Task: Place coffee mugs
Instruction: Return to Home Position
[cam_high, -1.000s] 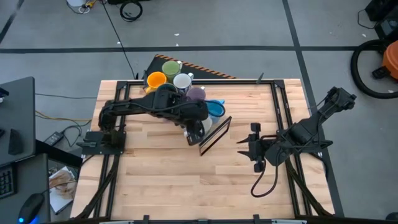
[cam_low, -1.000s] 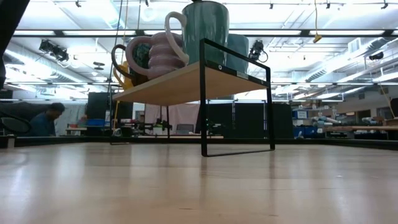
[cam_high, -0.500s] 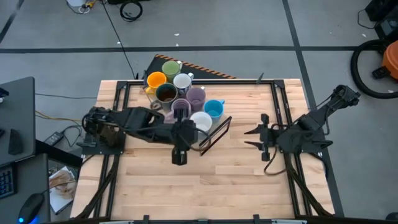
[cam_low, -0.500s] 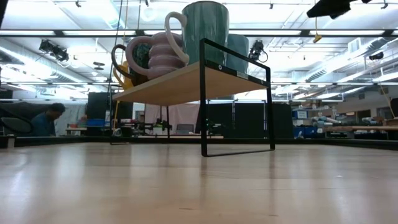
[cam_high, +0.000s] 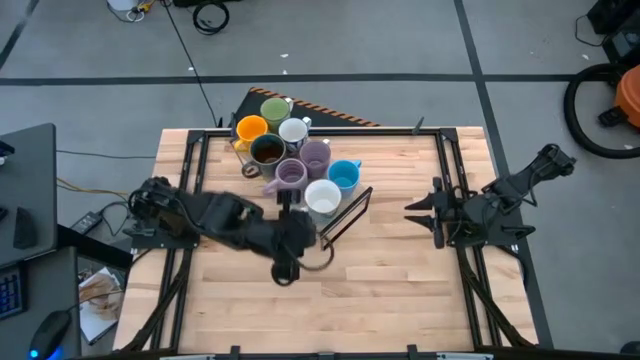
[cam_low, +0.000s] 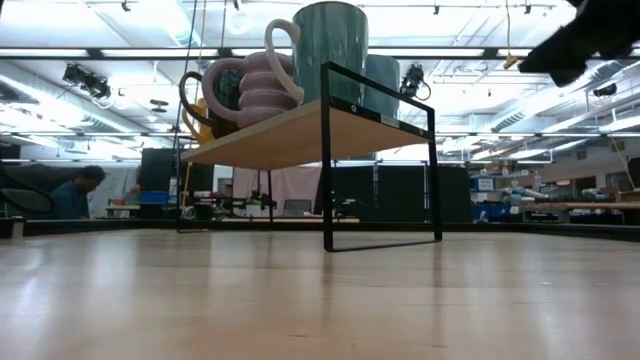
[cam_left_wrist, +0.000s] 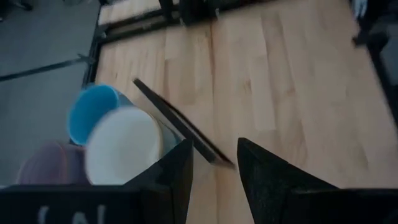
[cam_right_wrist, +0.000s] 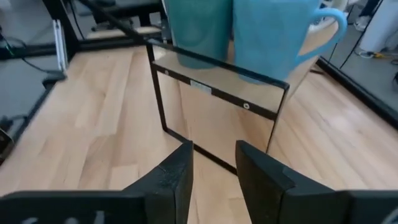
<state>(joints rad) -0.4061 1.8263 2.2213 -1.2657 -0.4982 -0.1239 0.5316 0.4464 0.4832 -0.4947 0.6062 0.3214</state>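
Coffee mugs (cam_high: 291, 174): eight, clustered on shelf (cam_high: 346, 214), upper centre of high view. Left gripper (cam_left_wrist: 214, 148): just below shelf, fingers slightly parted, empty. Right gripper (cam_right_wrist: 213, 149): centre right, fingers slightly parted, empty.

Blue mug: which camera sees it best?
The high view: the blue ceramic mug shows whole from above, rim and handle. The right wrist view shows its side, top cut off. The left wrist view shows part of its top; the low view, an edge behind a teal ceramic mug.
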